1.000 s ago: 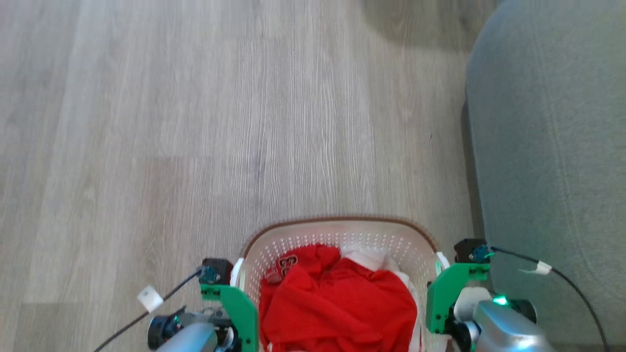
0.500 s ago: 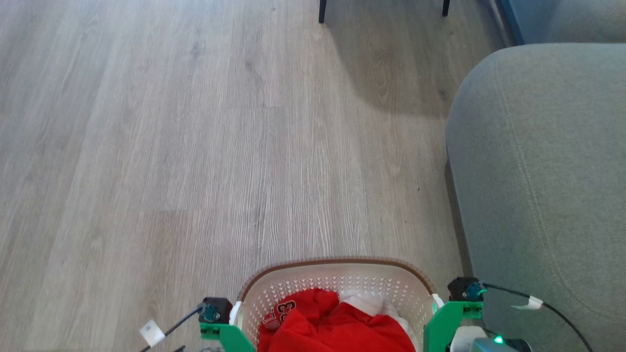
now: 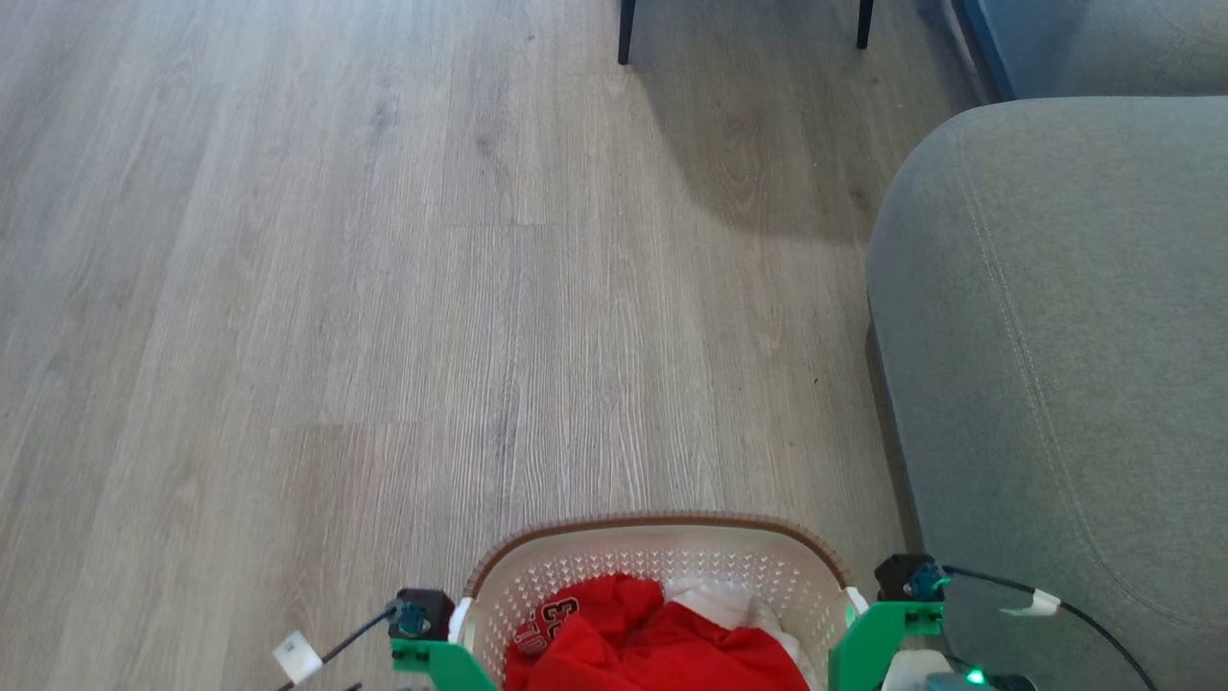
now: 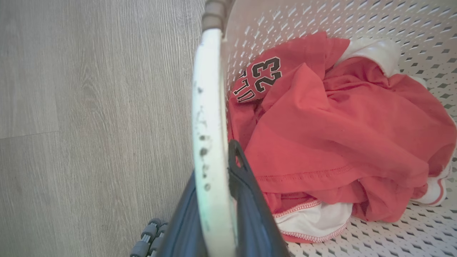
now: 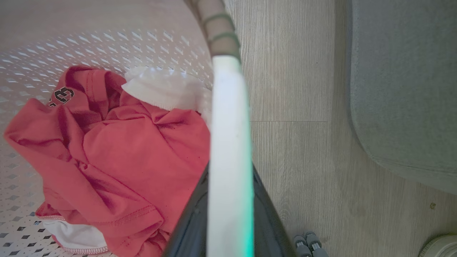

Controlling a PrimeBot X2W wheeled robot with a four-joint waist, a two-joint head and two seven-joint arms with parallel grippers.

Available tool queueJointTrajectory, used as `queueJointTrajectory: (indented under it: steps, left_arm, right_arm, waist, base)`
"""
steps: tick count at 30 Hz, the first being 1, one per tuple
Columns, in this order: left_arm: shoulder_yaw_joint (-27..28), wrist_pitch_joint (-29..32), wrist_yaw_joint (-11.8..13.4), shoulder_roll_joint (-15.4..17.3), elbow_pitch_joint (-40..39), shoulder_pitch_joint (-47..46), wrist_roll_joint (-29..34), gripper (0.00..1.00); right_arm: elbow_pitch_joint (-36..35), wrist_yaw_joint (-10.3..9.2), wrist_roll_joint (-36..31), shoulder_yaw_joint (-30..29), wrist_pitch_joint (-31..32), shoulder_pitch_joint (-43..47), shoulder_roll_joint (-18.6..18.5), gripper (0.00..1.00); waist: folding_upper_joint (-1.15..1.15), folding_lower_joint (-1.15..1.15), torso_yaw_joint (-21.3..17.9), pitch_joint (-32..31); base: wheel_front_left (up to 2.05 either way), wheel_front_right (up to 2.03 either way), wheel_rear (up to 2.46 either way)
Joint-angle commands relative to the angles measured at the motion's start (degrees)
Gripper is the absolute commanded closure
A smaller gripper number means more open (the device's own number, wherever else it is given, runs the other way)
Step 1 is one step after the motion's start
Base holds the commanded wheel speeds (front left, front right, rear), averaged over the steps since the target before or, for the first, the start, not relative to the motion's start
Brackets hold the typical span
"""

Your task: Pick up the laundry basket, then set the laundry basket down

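The laundry basket, cream-white and perforated with a brown braided rim, sits at the bottom middle of the head view between my two arms. A red jersey with the number 23 and a white garment lie inside it. My left gripper is shut on the basket's white left handle. My right gripper is shut on the white right handle. The green wrist mounts flank the basket. The basket's base is hidden, so I cannot tell whether it touches the floor.
A grey sofa stands close on the right of the basket. Dark furniture legs and a blue cushion are at the far top. Pale wood floor stretches ahead and to the left.
The whole head picture has shifted: basket and arms now sit lower, with more far floor, sofa top and furniture legs in it, so the camera moved. Both grips look unchanged.
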Motion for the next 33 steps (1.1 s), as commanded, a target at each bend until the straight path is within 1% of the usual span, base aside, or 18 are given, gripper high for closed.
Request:
queueJointTrajectory:
  steps: [1, 12, 22, 28, 33]
  left_arm:
    - [0.4, -0.8, 0.2, 1.9, 0.3, -1.9, 0.0, 1.00]
    - [-0.3, -0.9, 0.2, 1.9, 0.7, -2.1, -0.9, 1.00]
    - [-0.8, -1.3, 0.3, 1.9, 0.8, -3.0, -1.7, 1.00]
    - [-0.9, -1.8, 0.6, 1.9, 0.8, -4.2, -2.2, 1.00]
    - [-0.7, -2.8, 0.8, 1.9, 0.8, -6.9, -2.5, 1.00]
  right_arm:
    - [-0.2, -0.10, 0.3, 1.5, -1.1, -0.8, -0.7, 1.00]
    - [0.2, -0.10, 3.1, 4.3, -1.8, -1.7, -0.7, 1.00]
    - [0.7, -0.10, 5.2, 6.5, -2.4, -3.3, -0.7, 1.00]
    - [0.9, -0.10, 6.1, 7.7, -3.0, -4.9, -0.7, 1.00]
    - [1.3, -0.10, 6.3, 8.4, -4.0, -8.0, -0.7, 1.00]
  waist:
    - [0.00, 0.01, 0.0, 0.0]
    - [0.00, 0.01, -0.2, 0.3]
    - [0.00, 0.01, -0.3, 1.7]
    - [0.00, 0.01, -0.6, 3.8]
    - [0.00, 0.01, -0.9, 7.5]
  base:
    - [0.00, 0.00, 0.00]
    - [0.00, 0.00, 0.00]
    - [0.00, 0.00, 0.00]
    - [0.00, 0.00, 0.00]
    - [0.00, 0.00, 0.00]
